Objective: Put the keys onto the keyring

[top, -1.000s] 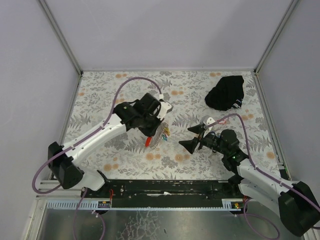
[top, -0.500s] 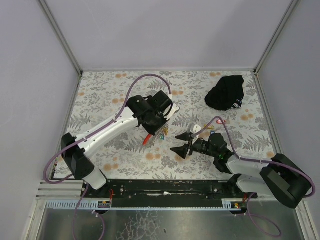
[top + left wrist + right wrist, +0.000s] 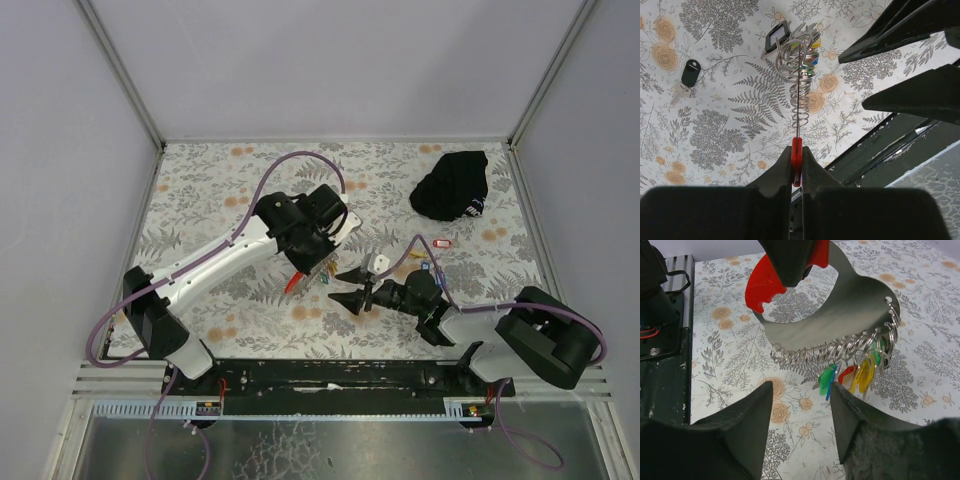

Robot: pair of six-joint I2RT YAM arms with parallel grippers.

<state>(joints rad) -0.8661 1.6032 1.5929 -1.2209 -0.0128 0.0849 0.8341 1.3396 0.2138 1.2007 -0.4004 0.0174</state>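
My left gripper (image 3: 303, 268) (image 3: 796, 152) is shut on the red end (image 3: 797, 159) of the keyring's grey strap (image 3: 840, 310) and holds it above the table. The metal rings (image 3: 798, 50) on it carry keys with green (image 3: 828, 380), yellow (image 3: 865, 375) and red tags. My right gripper (image 3: 340, 287) (image 3: 801, 387) is open and empty, just right of and below the hanging rings. A key with a black tag (image 3: 690, 72) lies on the table. Loose keys with a red tag (image 3: 444, 241) and a blue tag (image 3: 428, 267) lie behind my right arm.
A black cloth bundle (image 3: 455, 185) lies at the back right. The table has a floral cover (image 3: 200, 200), with a black rail (image 3: 330, 372) along its near edge and grey walls on three sides.
My right gripper has moved left, close under the hanging keyring. My left gripper has stayed almost in place with the keyring.
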